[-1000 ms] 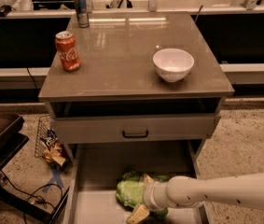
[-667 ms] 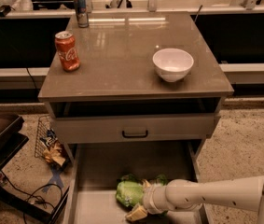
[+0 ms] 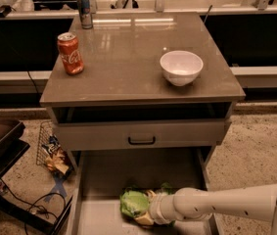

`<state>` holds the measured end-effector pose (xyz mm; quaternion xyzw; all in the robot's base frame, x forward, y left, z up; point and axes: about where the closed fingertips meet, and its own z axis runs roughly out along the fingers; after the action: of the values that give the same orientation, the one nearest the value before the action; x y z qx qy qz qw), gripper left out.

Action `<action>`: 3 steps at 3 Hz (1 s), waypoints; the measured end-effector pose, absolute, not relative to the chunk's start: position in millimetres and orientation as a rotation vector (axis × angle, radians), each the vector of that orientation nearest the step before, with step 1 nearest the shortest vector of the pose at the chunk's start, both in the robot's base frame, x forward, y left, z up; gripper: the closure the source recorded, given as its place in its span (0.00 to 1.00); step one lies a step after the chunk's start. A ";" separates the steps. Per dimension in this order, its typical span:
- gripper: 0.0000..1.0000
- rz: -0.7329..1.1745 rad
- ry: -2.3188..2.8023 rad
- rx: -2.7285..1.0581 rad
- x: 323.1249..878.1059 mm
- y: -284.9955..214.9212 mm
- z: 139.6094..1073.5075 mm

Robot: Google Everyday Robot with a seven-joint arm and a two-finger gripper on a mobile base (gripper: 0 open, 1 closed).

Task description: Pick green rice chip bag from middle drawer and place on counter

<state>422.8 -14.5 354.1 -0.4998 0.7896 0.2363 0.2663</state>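
Observation:
The green rice chip bag [image 3: 134,203] lies crumpled on the pale bottom of the open middle drawer [image 3: 99,217], near its centre. My gripper [image 3: 147,212] reaches in from the right on a white arm and sits against the bag's right side, partly covering it. The glossy grey-brown counter [image 3: 128,58] is the cabinet top above.
On the counter stand a white bowl [image 3: 181,67] at the right, a red soda can [image 3: 71,53] at the left and a blue can [image 3: 84,10] at the back. A grey drawer front with a black handle [image 3: 141,140] overhangs the open drawer. A crumpled wrapper [image 3: 56,155] lies on the floor at the left.
My arm has dropped a little lower and pushed slightly left, closing in on the bag. The bag has barely shifted.

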 end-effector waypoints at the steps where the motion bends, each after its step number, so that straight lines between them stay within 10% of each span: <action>1: 0.99 0.638 2.132 -1.350 422.8 -14.5 354.9; 3: 1.00 0.657 2.124 -1.345 422.9 -11.9 358.3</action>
<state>422.9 -11.9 358.3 -0.4986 0.7875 0.2435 0.2681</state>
